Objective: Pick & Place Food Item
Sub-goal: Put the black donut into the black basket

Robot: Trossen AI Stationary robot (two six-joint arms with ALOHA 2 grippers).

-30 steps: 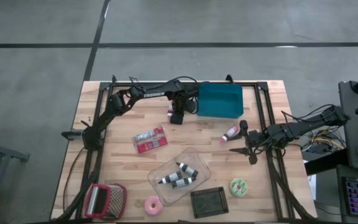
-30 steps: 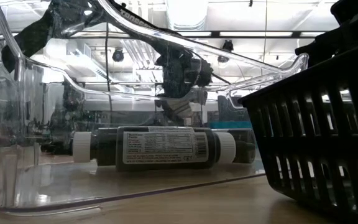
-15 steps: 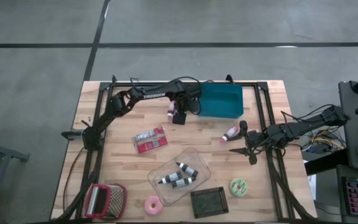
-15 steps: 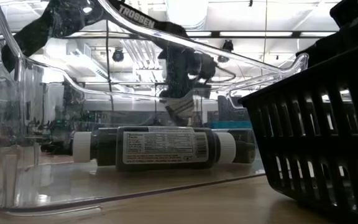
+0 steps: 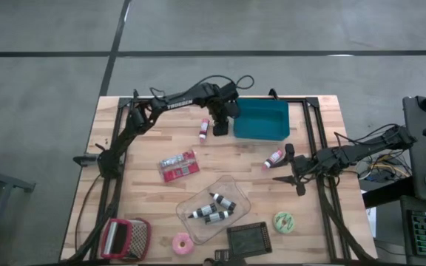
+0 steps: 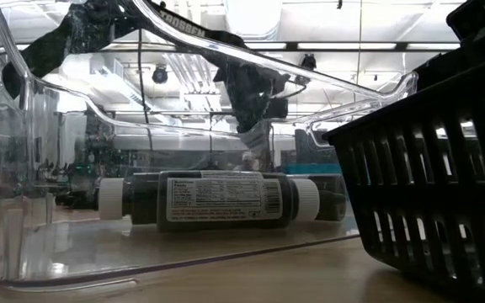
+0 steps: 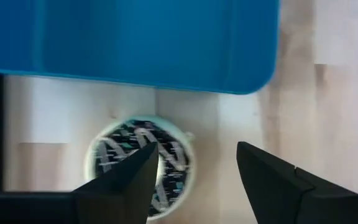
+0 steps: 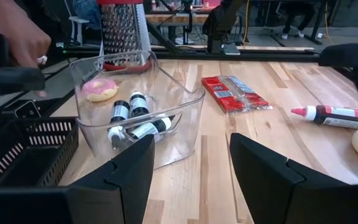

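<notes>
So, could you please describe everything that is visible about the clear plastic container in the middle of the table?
The clear plastic container is an open, lidless tub, roughly rectangular with rounded corners and thin transparent walls that flare at the rim. It stands upright on the wooden table, turned at an angle to the table's edges. Inside lie three small dark bottles with white caps, on their sides; one shows a white printed label. Neither gripper touches it. A black basket sits close by, and a red packet lies apart from it.

bin (image 5: 261, 120): solid teal-blue, you see
packet (image 5: 179, 165): red, white labels
doughnut (image 5: 181, 242): pink
tabletop (image 5: 146, 133): pale wood planks
basket (image 5: 248, 239): black mesh
</notes>
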